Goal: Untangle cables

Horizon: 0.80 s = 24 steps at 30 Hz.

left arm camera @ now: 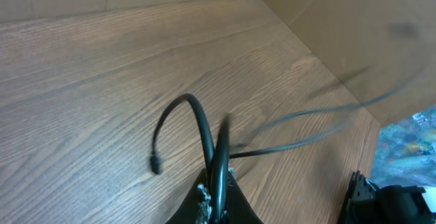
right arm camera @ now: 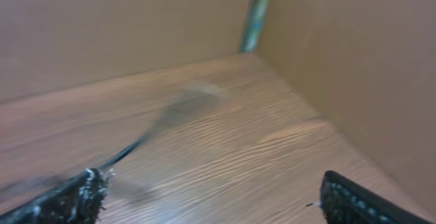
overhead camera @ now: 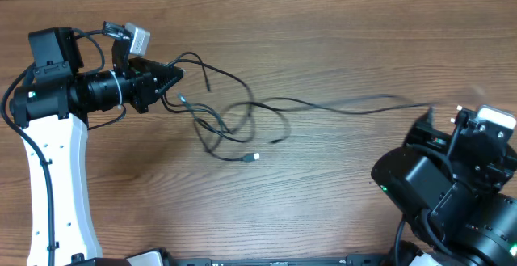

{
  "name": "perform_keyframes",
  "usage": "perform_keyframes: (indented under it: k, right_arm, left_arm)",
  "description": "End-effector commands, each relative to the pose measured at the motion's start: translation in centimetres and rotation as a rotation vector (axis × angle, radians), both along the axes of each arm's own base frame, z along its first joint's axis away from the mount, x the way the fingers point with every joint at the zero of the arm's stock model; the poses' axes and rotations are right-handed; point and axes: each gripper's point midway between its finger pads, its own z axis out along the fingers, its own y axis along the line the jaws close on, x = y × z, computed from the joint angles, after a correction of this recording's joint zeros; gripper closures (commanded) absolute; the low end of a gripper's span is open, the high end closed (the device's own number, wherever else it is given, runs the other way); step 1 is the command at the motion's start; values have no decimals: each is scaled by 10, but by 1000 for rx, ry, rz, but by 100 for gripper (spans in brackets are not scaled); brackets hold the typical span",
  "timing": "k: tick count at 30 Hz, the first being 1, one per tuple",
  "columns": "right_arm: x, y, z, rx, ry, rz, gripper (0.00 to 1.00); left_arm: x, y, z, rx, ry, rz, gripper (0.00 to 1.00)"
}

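the left gripper [left arm camera: 218, 200] pinched one of the thin, glossy black cables [overhead camera: 233, 122]; the right gripper [right arm camera: 211, 183] stood wide, a strand beside one finger. the rest hung in loose crossed loops mid-frame above the matte wood-grain worktop [overhead camera: 339, 40]. a hard pull could cinch those loops into a knot, or slip the smooth cord free.

Wood-grain table [overhead camera: 339, 23]; plain brown walls [right arm camera: 340, 47] behind.
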Motion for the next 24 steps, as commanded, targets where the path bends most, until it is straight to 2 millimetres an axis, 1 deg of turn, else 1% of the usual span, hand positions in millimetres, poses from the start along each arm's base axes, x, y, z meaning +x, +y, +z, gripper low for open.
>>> perform_keyframes:
  k: [1, 4, 5, 7, 11, 15, 18, 20, 22, 24]
  right_arm:
    - [7, 23, -7, 32, 85, 141, 0]
    - [18, 60, -12, 47, 150, 326, 0]
    - [22, 74, -15, 53, 174, 400, 0]
    - [26, 98, -21, 68, 215, 505, 0]
    - [33, 139, -43, 82, 327, 658, 0]
    - [42, 169, -66, 88, 423, 731, 0]
    - [48, 194, -80, 90, 473, 820, 0]
    - [53, 211, -83, 132, 472, 863, 1]
    - [57, 226, -81, 169, 453, 903, 1]
    - [62, 238, -75, 203, 416, 936, 0]
  left_arm:
    - [-8, -9, 18, -19, -40, -26, 96]
    - [-13, -16, 23, -18, -47, -45, 96]
    - [-16, -20, 26, -17, -54, -55, 96]
    - [-23, -28, 34, -14, -69, -78, 96]
    - [-39, -49, 60, -2, -126, -141, 96]
    - [-48, -64, 88, 67, -180, -158, 96]
    - [-47, -63, 103, 185, -201, -77, 96]
    - [-48, -61, 110, 252, -215, -33, 96]
    - [-51, -60, 116, 296, -234, -12, 96]
    - [-53, -59, 125, 299, -247, 12, 96]
